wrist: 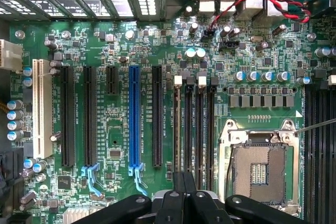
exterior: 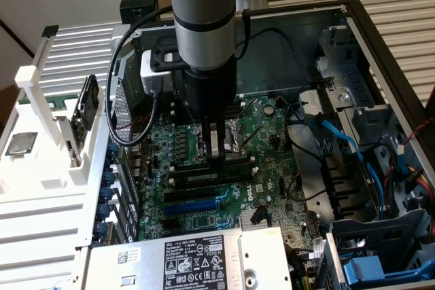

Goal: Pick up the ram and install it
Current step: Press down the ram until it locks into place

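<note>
- Nearest in the exterior view, a boxy silver power-supply box (exterior: 183,256) of brushed sheet metal lies along the open computer's front edge, with a black printed label on its top.
- Behind it lies the green motherboard (exterior: 272,140), flat and densely studded with small parts. Its long blue slot (exterior: 197,203) runs parallel to a bank of narrow black plastic memory slots (exterior: 204,180).
- The hand (exterior: 216,157) hangs clenched above those memory slots, its dark fingertips pressed together. It cannot be told whether they touch the board.
- In the wrist view the same hand (wrist: 185,179) points at the memory slots (wrist: 200,124), which have white and black latches at their ends. A square metal-framed processor socket (wrist: 261,169) sits just beside them.
- The arm (exterior: 204,18), a smooth grey cylinder with a black collar, drops straight into the case (exterior: 380,45), whose walls are bare grey steel.
- The ram stands in a memory slot beneath the hand. At the exterior view's left, well apart from the hand, a dark, flat card stands tilted on edge in a white plastic rack (exterior: 41,168).
- A square silver processor chip (exterior: 20,142) lies flat on the same rack, nearer its outer edge.
</note>
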You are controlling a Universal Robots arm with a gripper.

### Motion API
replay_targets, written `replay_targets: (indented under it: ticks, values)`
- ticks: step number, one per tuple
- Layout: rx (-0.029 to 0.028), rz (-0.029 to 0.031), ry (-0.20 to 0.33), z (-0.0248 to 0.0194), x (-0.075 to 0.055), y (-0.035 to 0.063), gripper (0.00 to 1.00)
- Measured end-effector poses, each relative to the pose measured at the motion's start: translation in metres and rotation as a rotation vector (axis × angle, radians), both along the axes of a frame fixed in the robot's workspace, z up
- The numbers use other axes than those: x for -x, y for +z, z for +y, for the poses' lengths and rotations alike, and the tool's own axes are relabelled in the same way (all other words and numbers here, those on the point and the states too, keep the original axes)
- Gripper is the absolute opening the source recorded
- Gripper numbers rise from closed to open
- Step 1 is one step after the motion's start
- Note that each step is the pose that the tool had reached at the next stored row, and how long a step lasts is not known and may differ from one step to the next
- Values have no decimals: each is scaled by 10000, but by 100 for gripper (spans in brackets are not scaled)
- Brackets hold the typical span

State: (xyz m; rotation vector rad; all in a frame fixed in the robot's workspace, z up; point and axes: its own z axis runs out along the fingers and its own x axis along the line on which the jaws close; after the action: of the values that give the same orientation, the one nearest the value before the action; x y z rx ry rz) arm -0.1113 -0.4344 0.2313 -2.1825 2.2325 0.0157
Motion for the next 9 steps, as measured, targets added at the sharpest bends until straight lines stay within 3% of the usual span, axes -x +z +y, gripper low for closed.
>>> replay_targets:
  ticks: [9]
  values:
    - [-72, -1, -1, -26, 0, -1, 11]
